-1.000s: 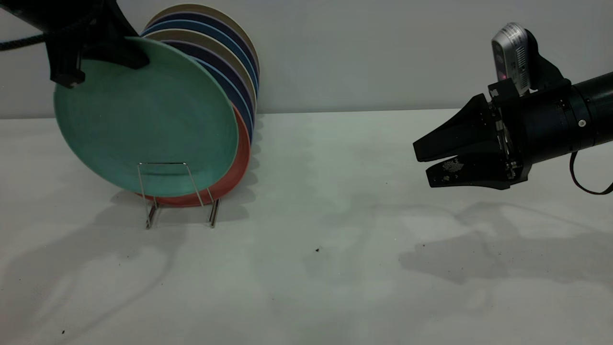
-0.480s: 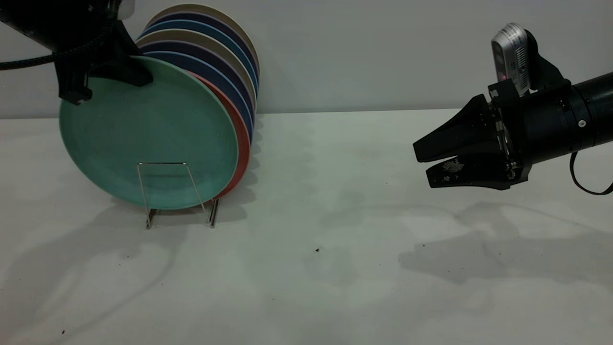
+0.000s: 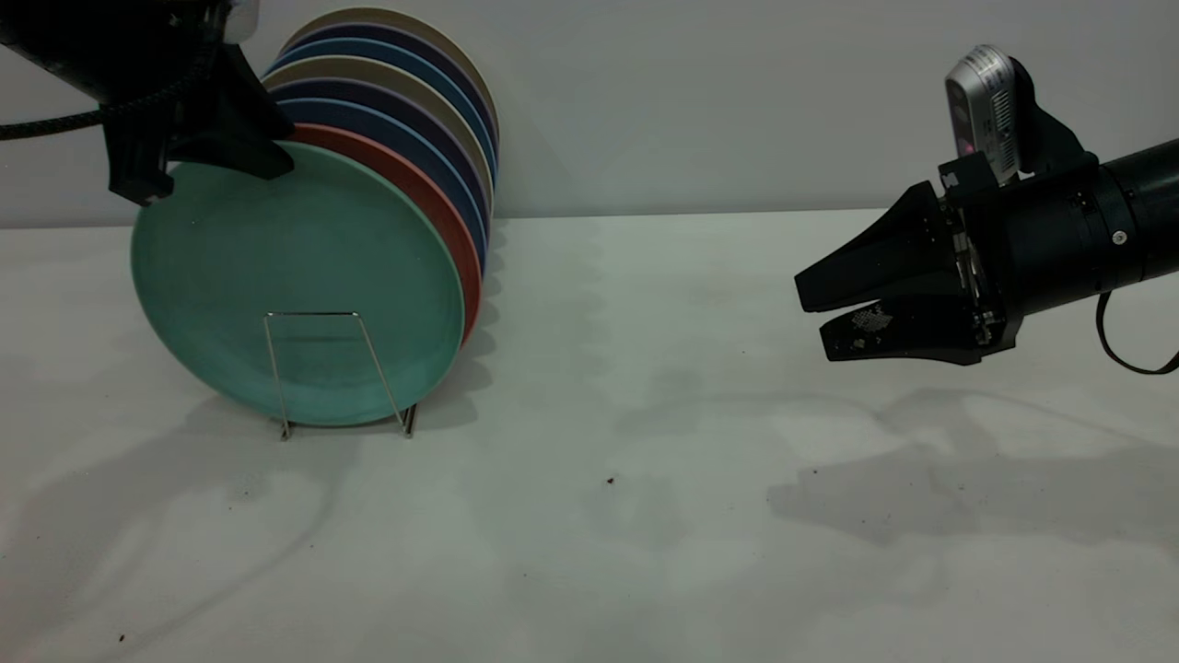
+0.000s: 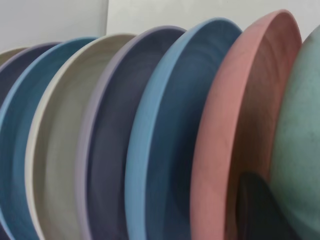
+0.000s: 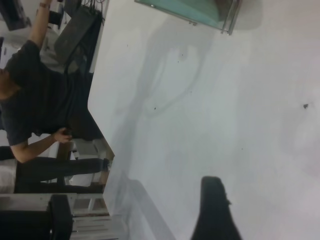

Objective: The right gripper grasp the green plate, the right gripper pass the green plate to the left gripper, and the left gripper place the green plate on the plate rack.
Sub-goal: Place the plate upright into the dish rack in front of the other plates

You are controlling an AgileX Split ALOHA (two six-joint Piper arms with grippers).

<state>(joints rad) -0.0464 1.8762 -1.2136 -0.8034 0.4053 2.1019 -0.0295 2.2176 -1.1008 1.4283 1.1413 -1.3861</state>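
Observation:
The green plate (image 3: 295,285) stands nearly upright at the front of the row of plates, its lower edge down at the base of the plate rack (image 3: 318,318) behind the front wire loop. My left gripper (image 3: 207,170) is opening at the plate's upper rim at the top left. In the left wrist view one dark finger (image 4: 260,210) sits between the green plate (image 4: 300,150) and the salmon-pink plate (image 4: 235,125). My right gripper (image 3: 811,318) hovers at the right, open and empty, far from the plate. The right wrist view shows both of its fingers (image 5: 215,210) and the plate's edge (image 5: 190,9).
Behind the green plate the rack holds a salmon-pink plate (image 3: 442,212), dark blue plates (image 3: 433,157) and beige ones (image 3: 405,92). A white table (image 3: 645,479) lies between the arms. A person (image 5: 40,105) stands past the table's edge in the right wrist view.
The left gripper has lowered the green plate and moved it slightly right. Its lower edge has dropped to the rack's base and it stands more upright. The right arm has not moved.

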